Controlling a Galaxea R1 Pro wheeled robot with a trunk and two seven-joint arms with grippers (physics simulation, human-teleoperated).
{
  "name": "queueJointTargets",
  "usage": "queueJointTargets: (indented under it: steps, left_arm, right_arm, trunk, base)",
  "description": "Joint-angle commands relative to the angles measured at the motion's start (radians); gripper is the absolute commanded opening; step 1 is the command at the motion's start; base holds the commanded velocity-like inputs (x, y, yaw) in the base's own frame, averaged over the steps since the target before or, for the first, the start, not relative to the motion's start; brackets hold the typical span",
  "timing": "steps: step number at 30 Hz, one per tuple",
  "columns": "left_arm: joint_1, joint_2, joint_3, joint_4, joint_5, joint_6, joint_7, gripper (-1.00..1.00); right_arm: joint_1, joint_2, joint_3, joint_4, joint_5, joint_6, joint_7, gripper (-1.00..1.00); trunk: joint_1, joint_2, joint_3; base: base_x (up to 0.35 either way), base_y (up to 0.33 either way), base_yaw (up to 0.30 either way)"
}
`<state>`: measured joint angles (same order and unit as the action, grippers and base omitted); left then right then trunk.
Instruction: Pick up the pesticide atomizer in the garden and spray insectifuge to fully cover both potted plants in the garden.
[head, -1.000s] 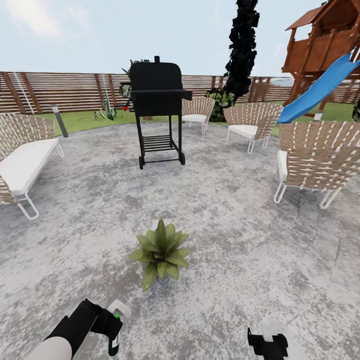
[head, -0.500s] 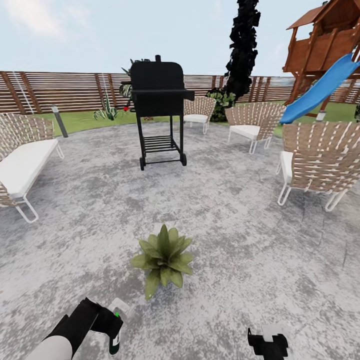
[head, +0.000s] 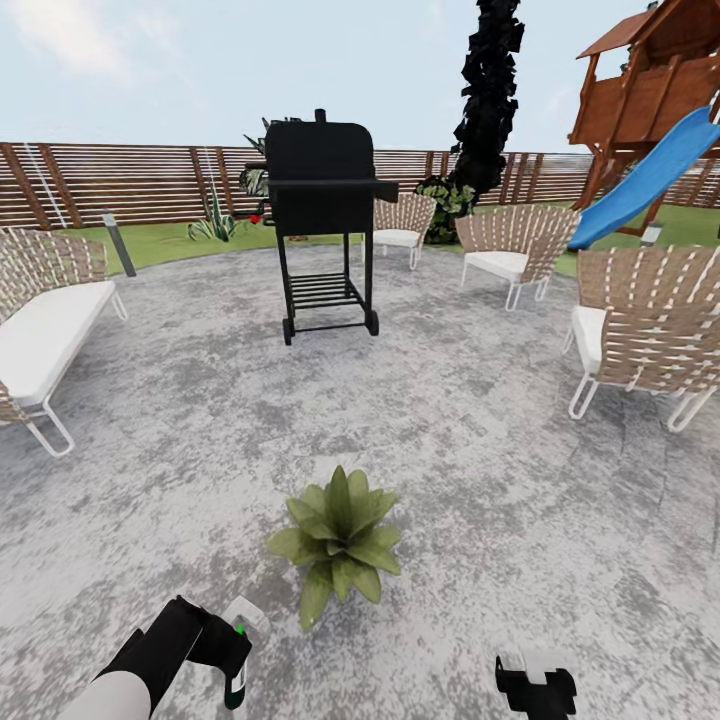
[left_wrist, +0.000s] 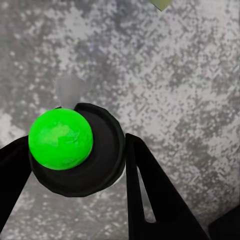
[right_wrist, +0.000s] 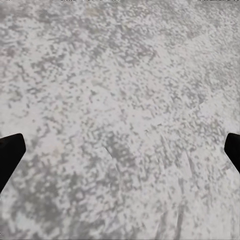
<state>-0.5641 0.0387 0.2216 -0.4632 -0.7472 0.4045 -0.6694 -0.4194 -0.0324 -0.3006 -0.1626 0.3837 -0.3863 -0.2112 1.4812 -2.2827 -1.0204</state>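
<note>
The pesticide atomizer (head: 238, 668) sits clamped between the fingers (left_wrist: 150, 200) of the left gripper (head: 222, 655) at the near left of the head view, its white trigger head up and its bright green mark showing; the left wrist view shows the dark bottle (left_wrist: 85, 155) with the green ball pressed between the two black fingers over paving. One potted plant (head: 338, 535), a low rosette of pointed green leaves, stands on the grey mottled paved circle (head: 480, 450) just beyond and to the right of the atomizer, apart from it; whether any specks lie on its leaves cannot be told. The right gripper (head: 535, 688) hangs at the near right, and in the right wrist view its two fingers (right_wrist: 10, 152) stand wide apart over bare paving. Farther off stand one black grill (head: 325, 225) on wheels, three woven chairs (head: 640, 330) to the right and far centre, and one white-cushioned bench (head: 40, 335) at the left edge. One slatted wooden fence (head: 130, 185) closes the far side, with one dark tree (head: 488, 90) and one wooden play tower with a blue slide (head: 650, 165) at the far right. Open paving lies all around the plant, wide between it and the furniture. Compared with a second ago, the whole view has shifted: the plant sits lower and slightly more to the right, and the chairs lie closer to the right edge, while both arms keep their places in the picture.
</note>
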Motion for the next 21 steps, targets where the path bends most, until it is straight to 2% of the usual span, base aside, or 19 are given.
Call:
queueJointTargets:
  steps: [1,5,13,18,21]
  left_arm:
    - [0.0,-0.001,0.006,-0.002,-0.006,0.005,-0.007,-1.0]
    - [0.0,0.0,0.006,-0.002,-0.007,0.005,-0.007,-1.0]
    - [0.002,0.002,0.004,-0.002,-0.007,0.005,-0.007,-1.0]
    - [0.004,0.01,0.003,-0.002,-0.007,0.005,-0.007,-1.0]
    - [0.004,0.015,0.002,0.0,-0.008,0.004,-0.01,-1.0]
  right_arm:
    - [-0.001,0.0,-0.006,0.002,0.011,-0.003,-0.004,1.0]
    - [-0.001,0.0,-0.006,0.002,0.011,-0.003,-0.004,1.0]
    - [-0.001,0.0,-0.006,0.002,0.011,-0.003,-0.004,1.0]
    - [-0.001,0.0,-0.006,0.002,0.011,-0.003,-0.004,1.0]
    - [-0.001,0.0,-0.006,0.002,0.011,-0.003,-0.003,1.0]
  trunk:
    - [0.0,0.0,-0.001]
    - [0.0,0.0,-0.001]
    - [0.0,0.0,-0.001]
    - [0.0,0.0,-0.001]
    - [0.0,0.0,-0.001]
  base:
    - [0.027,0.013,0.0]
    - [0.009,0.004,-0.025]
    - [0.001,0.01,-0.185]
    - [0.034,0.21,-0.014]
    - [0.005,0.06,-0.001]
